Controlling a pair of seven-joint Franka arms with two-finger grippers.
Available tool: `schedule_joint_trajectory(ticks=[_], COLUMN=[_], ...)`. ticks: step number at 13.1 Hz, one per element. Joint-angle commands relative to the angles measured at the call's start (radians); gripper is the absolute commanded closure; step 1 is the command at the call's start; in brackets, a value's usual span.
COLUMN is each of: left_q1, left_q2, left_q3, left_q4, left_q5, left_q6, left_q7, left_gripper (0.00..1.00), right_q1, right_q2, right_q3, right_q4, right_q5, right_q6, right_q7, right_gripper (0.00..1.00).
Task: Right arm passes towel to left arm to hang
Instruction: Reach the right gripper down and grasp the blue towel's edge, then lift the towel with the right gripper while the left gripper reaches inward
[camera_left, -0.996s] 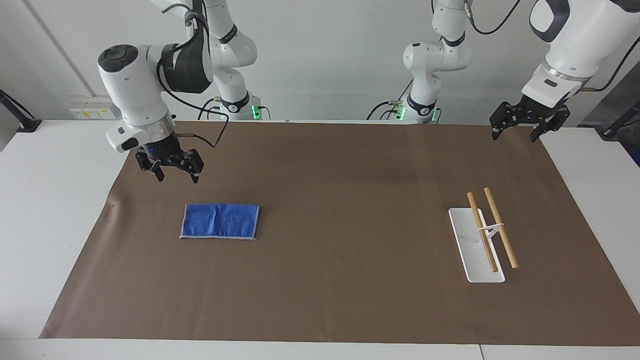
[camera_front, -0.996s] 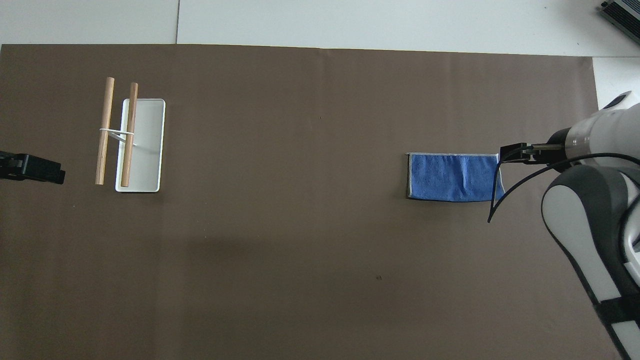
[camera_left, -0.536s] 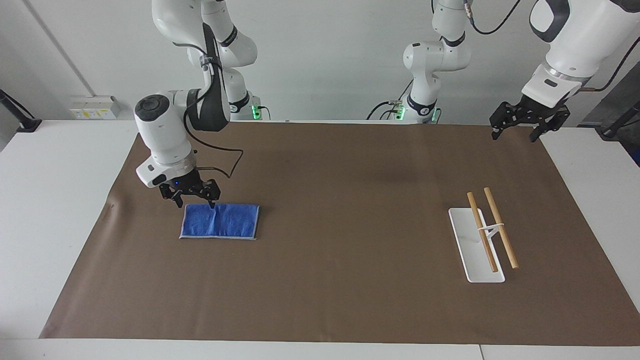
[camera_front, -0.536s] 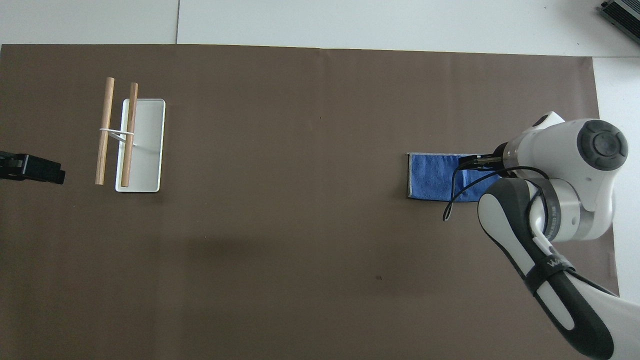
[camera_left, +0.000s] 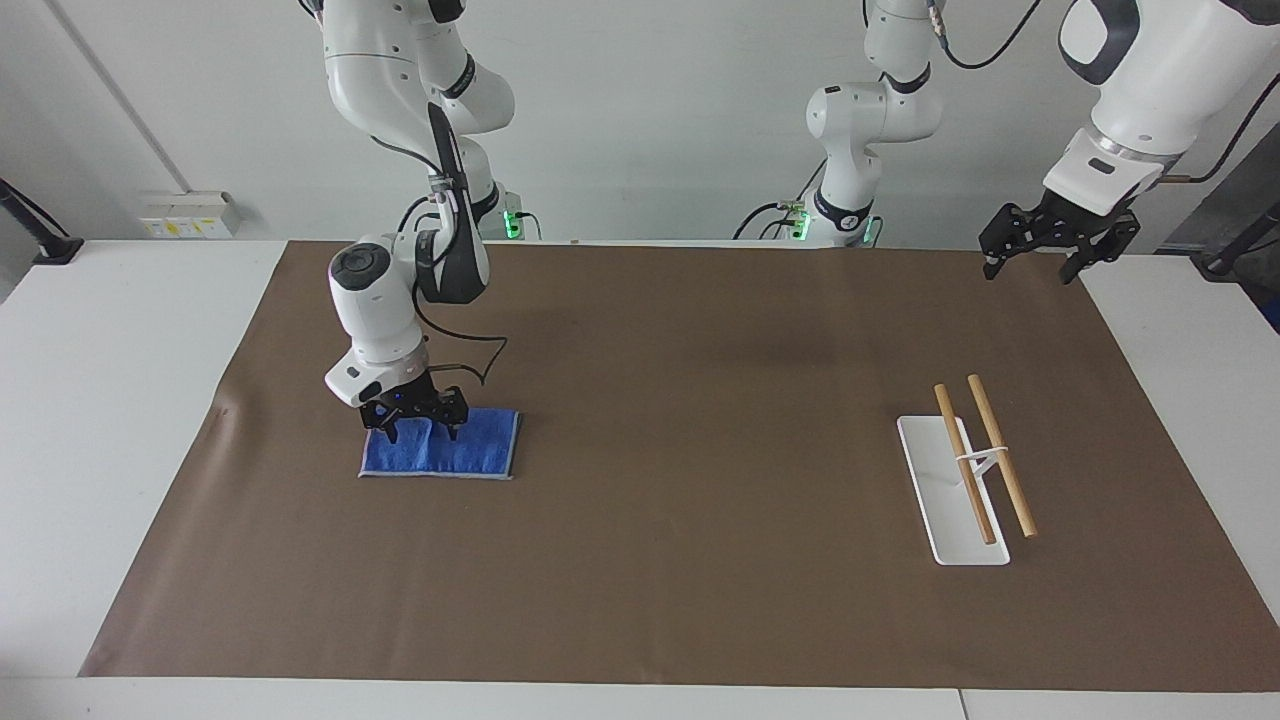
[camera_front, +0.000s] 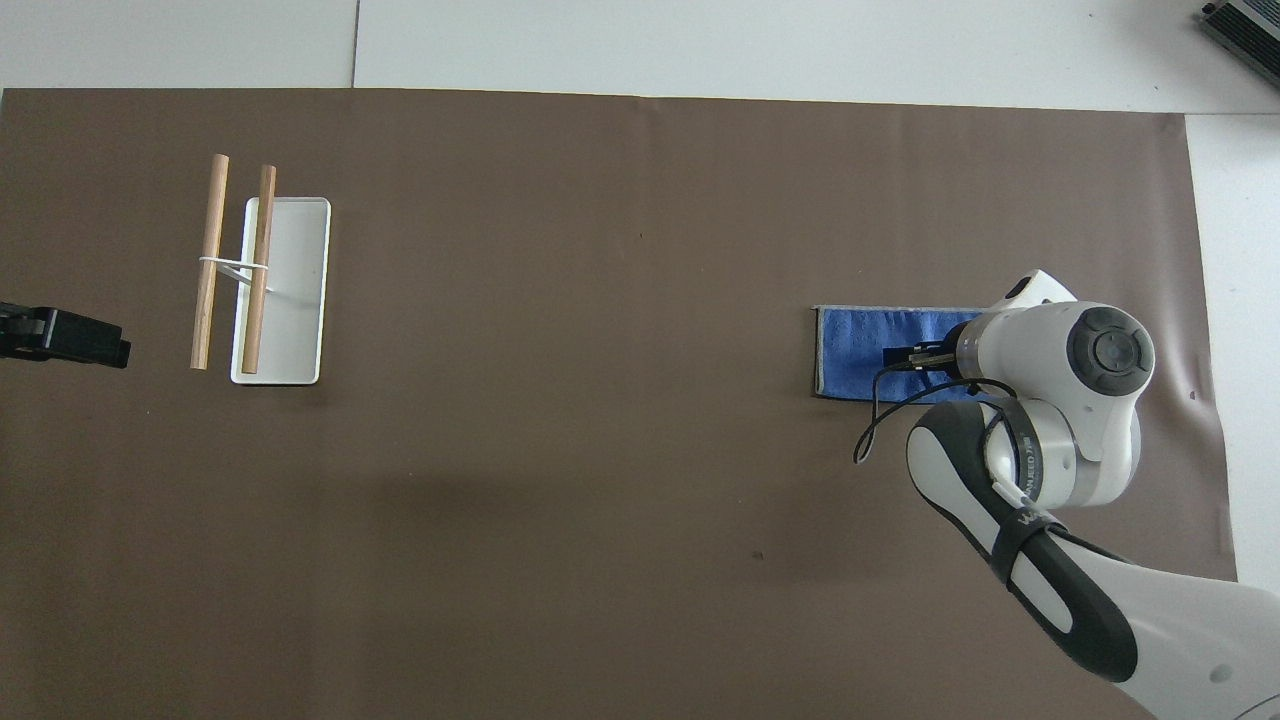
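Two robot arms share this table, but only one is busy. The right gripper (camera_left: 415, 428), at the middle left of the facing view, has just come down from the air onto the blue towel (camera_left: 470, 445). A moment ago it hung above the brown mat (camera_left: 680, 330), up and to the left of where it is now. Its claw is spread wide with the tips at the towel, not pinching yet. So the grab looks ready to start; the passing and hanging are not yet done.

The towel lies flat on the mat at the middle left. The left gripper (camera_left: 1035, 262) waits in the upper right, claw spread, holding nothing. The wooden rack (camera_left: 985, 460) stands at the lower right.

From overhead, the right arm's big wrist covers the claw and part of the towel (camera_front: 860, 350). The left gripper (camera_front: 60, 336) is cut off at the left edge there.
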Motion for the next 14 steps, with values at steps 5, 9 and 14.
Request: schedule_joint_trajectory(ticks=[5, 9, 14], left_q1=[0.010, 0.010, 0.010], left_q2=[-0.025, -0.025, -0.025], left_q3=[-0.006, -0.006, -0.006], left_q4=[-0.028, -0.028, -0.028], left_q5=[0.019, 0.019, 0.019], left_q6=[0.004, 0.004, 0.004], left_q7=[-0.008, -0.008, -0.008], left_gripper=[0.00, 0.00, 0.00], right_q1=[-0.004, -0.002, 0.031], right_q2=[-0.013, -0.016, -0.070], right_q3=[0.003, 0.003, 0.021], right_q4=[-0.033, -0.021, 0.114], right_q5=[0.003, 0.038, 0.054], right_q6=[0.021, 0.009, -0.194], right_q7=[-0.026, -0.008, -0.007], right_gripper=[0.39, 1.00, 1.00])
